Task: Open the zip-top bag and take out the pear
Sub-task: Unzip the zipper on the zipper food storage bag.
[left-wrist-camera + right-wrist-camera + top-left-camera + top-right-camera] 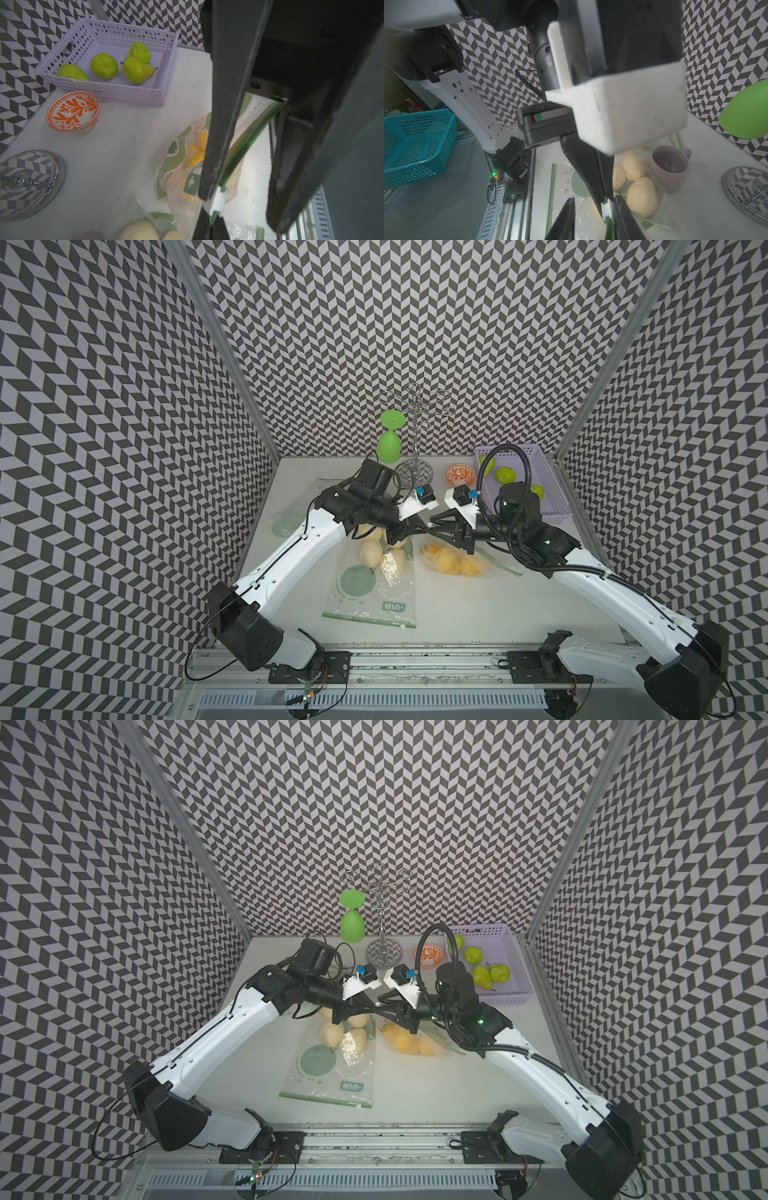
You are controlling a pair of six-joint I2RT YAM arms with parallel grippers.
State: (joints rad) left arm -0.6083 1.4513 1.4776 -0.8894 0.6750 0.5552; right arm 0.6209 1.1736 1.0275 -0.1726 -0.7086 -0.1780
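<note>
The zip-top bag holds several orange-yellow pears and lies mid-table in both top views. One end of its green zip strip is lifted. My left gripper is shut on that strip, right beside the white slider. The right gripper faces it tip to tip, open. The slider sits between its fingers and rests against one finger; the other finger stands apart. In a top view the left gripper and right gripper meet above the bag.
A second bag with pale pears lies under the left arm, and a third bag sits further left. At the back are a lilac basket with green pears, an orange bowl, a chrome stand, a green glass and a lilac mug.
</note>
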